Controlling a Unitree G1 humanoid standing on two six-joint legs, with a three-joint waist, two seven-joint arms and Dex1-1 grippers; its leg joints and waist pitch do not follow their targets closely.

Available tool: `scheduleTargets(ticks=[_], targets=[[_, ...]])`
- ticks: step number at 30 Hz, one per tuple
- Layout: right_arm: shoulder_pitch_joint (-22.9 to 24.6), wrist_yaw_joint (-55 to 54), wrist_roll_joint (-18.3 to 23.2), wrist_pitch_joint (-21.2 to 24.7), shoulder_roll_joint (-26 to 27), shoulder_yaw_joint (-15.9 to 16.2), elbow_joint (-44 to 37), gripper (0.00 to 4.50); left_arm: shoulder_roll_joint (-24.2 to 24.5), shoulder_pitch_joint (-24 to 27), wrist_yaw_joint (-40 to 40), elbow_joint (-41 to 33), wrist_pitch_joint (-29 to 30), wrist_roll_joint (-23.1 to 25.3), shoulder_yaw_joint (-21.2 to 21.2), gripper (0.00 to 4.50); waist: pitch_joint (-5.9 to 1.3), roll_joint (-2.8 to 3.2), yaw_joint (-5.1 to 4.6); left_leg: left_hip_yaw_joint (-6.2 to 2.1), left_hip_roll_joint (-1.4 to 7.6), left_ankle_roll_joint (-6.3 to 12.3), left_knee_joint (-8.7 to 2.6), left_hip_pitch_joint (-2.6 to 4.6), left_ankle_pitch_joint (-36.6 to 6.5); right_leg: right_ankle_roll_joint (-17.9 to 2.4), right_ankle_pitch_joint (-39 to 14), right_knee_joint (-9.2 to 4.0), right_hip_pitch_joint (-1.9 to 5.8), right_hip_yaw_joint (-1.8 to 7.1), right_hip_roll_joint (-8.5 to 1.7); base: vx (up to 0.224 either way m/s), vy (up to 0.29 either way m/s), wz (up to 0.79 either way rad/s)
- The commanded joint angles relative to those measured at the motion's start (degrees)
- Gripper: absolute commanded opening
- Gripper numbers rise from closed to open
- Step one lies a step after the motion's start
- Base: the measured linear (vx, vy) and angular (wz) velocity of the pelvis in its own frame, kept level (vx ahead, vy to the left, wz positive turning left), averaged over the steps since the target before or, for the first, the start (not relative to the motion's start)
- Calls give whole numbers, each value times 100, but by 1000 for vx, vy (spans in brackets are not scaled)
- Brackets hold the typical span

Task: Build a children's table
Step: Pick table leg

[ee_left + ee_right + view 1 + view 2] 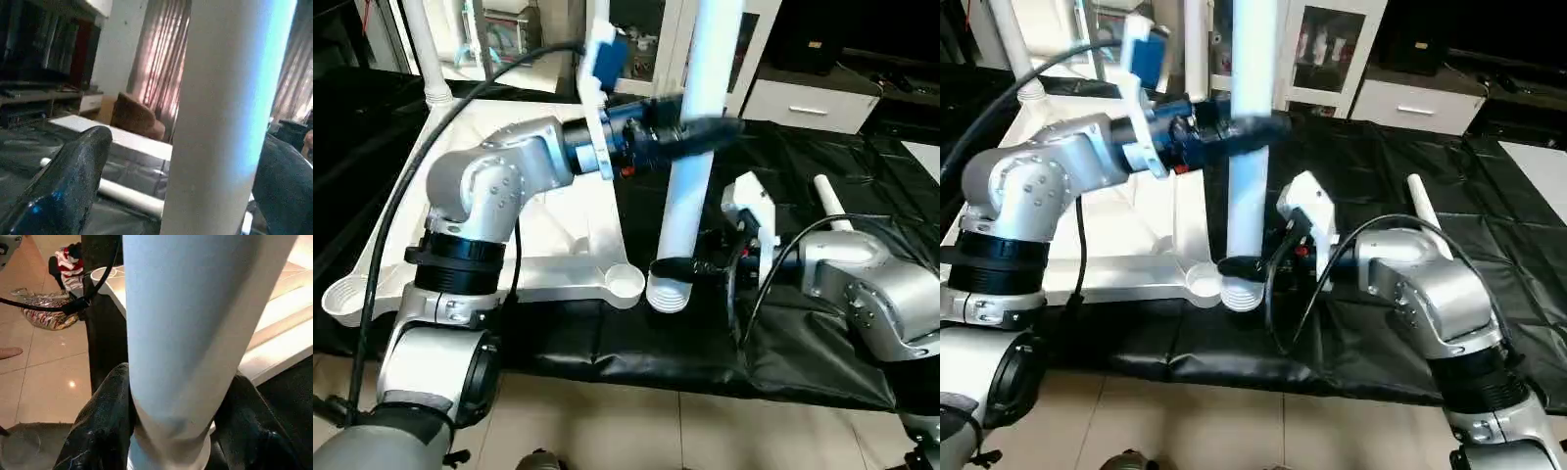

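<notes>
Tapered white tube leg (690, 186), upright at centre frame beside the tabletop's corner socket (625, 284): light, stiff, smooth, likely slippery; right pincer (677, 268) grips its base, left pincer (710, 132) spread wide mid-shaft.

Unevenly lit indoors, bright on the white tabletop (558, 235) at the left, where the plastic nearly washes out, and dim over the black cloth (822, 323) to the right and near side. Motion blur on the left gripper (710, 132) against the upright leg (690, 196); glossy reflections on the near floor tiles (44, 377). Close up, blue-tinted sheen down the leg, black fingers (73, 181) soft and out of focus, far curtains (161, 63) hazy.
</notes>
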Motion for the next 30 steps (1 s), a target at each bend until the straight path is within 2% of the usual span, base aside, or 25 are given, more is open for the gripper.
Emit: scheduleTargets(ticks=[1, 3, 5, 6, 10, 13, 16, 17, 18, 19, 21, 22, 25, 27, 28, 30], targets=[[-57, -114, -41, -27, 64, -82, -43, 189, -28, -139, -107, -230, 247, -244, 27, 450, -446, 84, 2, -80, 267, -208, -426, 120, -1152, -1239, -1108, -329, 343, 230, -317, 0, 0, 0], [-164, -271, 58, -27, 221, -249, 68, 189, 24, -40, -252, -335, 574, -480, 49, 450, -445, 91, -3, -79, 267, -232, -427, 126, -1158, -1264, -1095, -325, 331, 229, -317, 0, 0, 0], [-249, -383, 195, 13, 344, -424, 135, 189, 52, 58, -285, -431, 780, -645, 75, 450, -445, 71, -4, -76, 260, -238, -428, 122, -1161, -1278, -1103, -328, 332, 225, -301, 0, 0, 0], [-290, -416, 259, 34, 386, -502, 164, 189, 60, 97, -272, -441, 788, -636, 65, 450, -443, 88, -1, -81, 260, -245, -429, 120, -1172, -1282, -1091, -318, 338, 224, -302, 0, 0, 0], [-408, -485, 535, 120, 509, -768, 200, 188, 54, 166, -158, -308, 768, -517, 75, 450, -439, 88, -9, -80, 263, -243, -441, 127, -1211, -1201, -1162, -340, 334, 227, -299, 0, 0, 0], [-433, -458, 732, 235, 530, -923, 58, 188, 33, 86, 176, 236, 543, -231, 178, 450, -436, 81, 21, -66, 253, -240, -439, 154, -1248, -1140, -1247, -358, 309, 227, -285, 0, 0, 0], [-404, -474, 877, 339, 498, -1053, -89, 188, 65, 109, 357, 590, 203, 33, 212, 450, -446, 86, 24, -89, 253, -255, -452, 130, -1200, -1020, -1322, -376, 342, 225, -312, 0, 0, 0], [-368, -488, 959, 401, 447, -1125, -192, 188, 89, 170, 437, 711, -41, 197, 213, 450, -448, 102, 26, -93, 259, -271, -454, 128, -1149, -1039, -1217, -369, 337, 224, -305, 0, 0, 0], [-368, -488, 959, 401, 447, -1125, -192, 188, 89, 170, 437, 711, -41, 197, 213, 450, -449, 89, 24, -94, 261, -263, -455, 125, -1129, -1044, -1167, -373, 343, 224, -308, 0, 0, 0], [-345, -508, 1000, 434, 427, -1154, -252, 188, 103, 214, 458, 733, -175, 274, 218, 450, -463, 111, 33, -97, 260, -275, -448, 121, -1056, -1072, -1022, -342, 352, 224, -313, 0, 0, 0], [-303, -556, 1079, 500, 385, -1222, -350, 188, 90, 251, 644, 823, -357, 384, 296, 450, -463, 101, 23, -94, 261, -267, -446, 116, -1006, -1117, -859, -331, 360, 223, -304, 0, 0, 0], [-186, -590, 1153, 610, 314, -1290, -503, 188, 82, 309, 640, 823, -666, 467, 336, 450, -467, 110, 25, -88, 256, -260, -439, 116, -1009, -1149, -834, -322, 362, 223, -315, 0, 0, 0], [-51, -612, 1173, 697, 256, -1324, -639, 188, 52, 331, 684, 827, -820, 423, 490, 450, -464, 107, 37, -85, 260, -205, -440, 116, -975, -1179, -753, -324, 368, 223, -313, 0, 0, 0], [90, -683, 1131, 728, 216, -1349, -711, 188, 30, 383, 674, 686, -843, 300, 630, 450, -454, 112, 24, -83, 261, -220, -445, 123, -1087, -1162, -913, -341, 358, 223, -315, 0, 0, 0], [163, -763, 1120, 748, 219, -1400, -738, 188, 51, 463, 618, 520, -767, 202, 675, 450, -446, 152, 28, -87, 269, -266, -454, 134, -1208, -1139, -1072, -361, 347, 225, -324, 0, 0, 0], [242, -898, 1146, 777, 235, -1485, -762, 188, 108, 639, 491, 225, -703, 104, 662, 450, -441, 144, 23, -97, 280, -308, -466, 129, -1284, -1134, -1135, -360, 349, 224, -329, 0, 0, 0]])
